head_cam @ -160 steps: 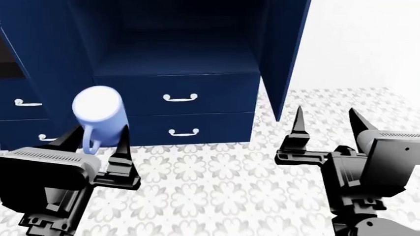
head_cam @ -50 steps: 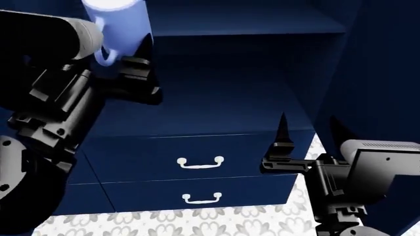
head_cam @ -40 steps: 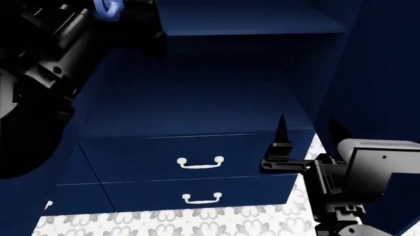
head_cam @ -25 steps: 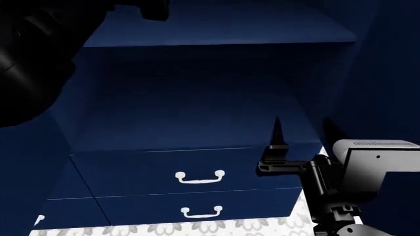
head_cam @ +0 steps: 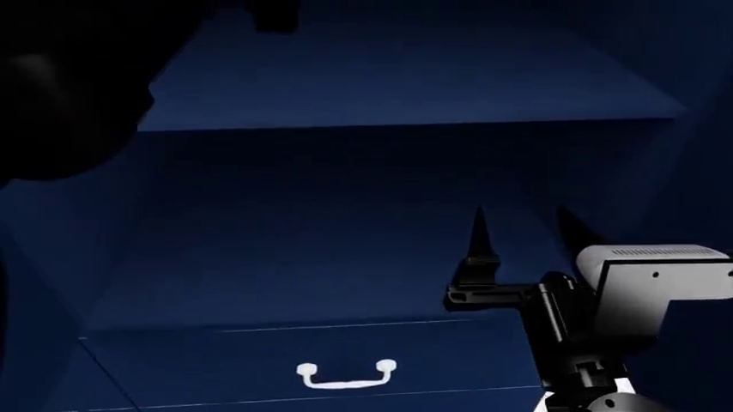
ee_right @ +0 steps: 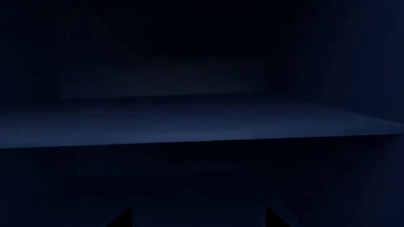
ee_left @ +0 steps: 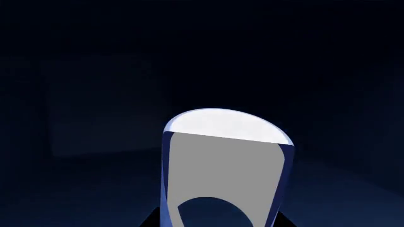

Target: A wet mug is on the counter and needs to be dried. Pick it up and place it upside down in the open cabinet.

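Dark cabinet (head_cam: 390, 81) fills the frame. Your left gripper (ee_left: 218, 222), at lower centre of the wrist view, grasps the mug (ee_left: 224, 165) inside it; setting it upside down remains. Your right gripper (head_cam: 521, 225) hangs spread, empty.

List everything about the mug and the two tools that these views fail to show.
- Left tool: its fingers are cut off by the left wrist view's edge and lost in darkness in the head view, so the grip on the mug cannot be confirmed.
- Mug handle: only partly visible in the left wrist view.
- Mug's clearance above a cabinet shelf: too dark to judge.
- Right tool: one finger is dim against the cabinet wall; it appears open and empty.
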### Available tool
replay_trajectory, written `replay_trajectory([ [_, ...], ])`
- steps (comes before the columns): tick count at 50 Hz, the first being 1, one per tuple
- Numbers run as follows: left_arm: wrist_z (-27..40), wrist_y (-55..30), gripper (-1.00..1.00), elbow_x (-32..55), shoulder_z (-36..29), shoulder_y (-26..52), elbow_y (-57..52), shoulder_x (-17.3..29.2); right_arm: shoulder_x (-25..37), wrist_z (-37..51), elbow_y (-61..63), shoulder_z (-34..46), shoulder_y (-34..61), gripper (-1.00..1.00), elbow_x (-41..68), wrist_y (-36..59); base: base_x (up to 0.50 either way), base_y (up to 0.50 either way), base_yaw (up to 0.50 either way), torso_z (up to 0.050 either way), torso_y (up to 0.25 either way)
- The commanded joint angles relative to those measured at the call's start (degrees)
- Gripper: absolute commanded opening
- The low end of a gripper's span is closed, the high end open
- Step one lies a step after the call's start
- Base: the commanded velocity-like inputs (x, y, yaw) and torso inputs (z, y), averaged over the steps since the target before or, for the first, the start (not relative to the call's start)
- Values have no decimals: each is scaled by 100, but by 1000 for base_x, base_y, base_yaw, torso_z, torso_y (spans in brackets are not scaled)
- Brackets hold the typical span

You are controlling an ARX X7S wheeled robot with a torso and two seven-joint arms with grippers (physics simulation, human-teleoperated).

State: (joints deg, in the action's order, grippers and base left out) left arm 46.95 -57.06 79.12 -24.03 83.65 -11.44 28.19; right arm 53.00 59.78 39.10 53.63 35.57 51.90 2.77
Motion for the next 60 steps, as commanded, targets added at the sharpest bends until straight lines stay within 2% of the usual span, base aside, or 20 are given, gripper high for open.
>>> replay_trajectory([
  [1,-350,262,-100,-504,-239,-157,555,-72,5,-23,-2,-6,-42,100,-24,-36,499,-27,0,0,0],
  [15,-706,505,-100,-898,-435,-243,1150,-167,0,-23,15,-23,-54,100,-72,-46,473,-25,0,0,2],
  [24,-1146,774,-100,-1325,-671,-186,1844,-328,2,50,70,-29,-45,100,-99,8,10,-1,0,0,1],
  [36,-2129,1487,-100,-2226,-1188,172,3900,-932,19,-16,60,-35,-102,100,-148,-62,0,0,0,0,0],
  [45,-2706,1846,-100,-2539,-1350,500,5243,-1314,52,-44,72,-50,-137,100,-150,-101,0,0,0,0,1],
  [54,-3101,2164,-100,-2720,-1454,534,6121,-1571,49,-64,71,-56,-121,100,-121,-75,0,0,0,0,0],
  [60,-3114,2146,-100,-2652,-1433,335,6042,-1539,53,-72,69,-64,-121,100,-107,-72,0,0,0,0,0],
])
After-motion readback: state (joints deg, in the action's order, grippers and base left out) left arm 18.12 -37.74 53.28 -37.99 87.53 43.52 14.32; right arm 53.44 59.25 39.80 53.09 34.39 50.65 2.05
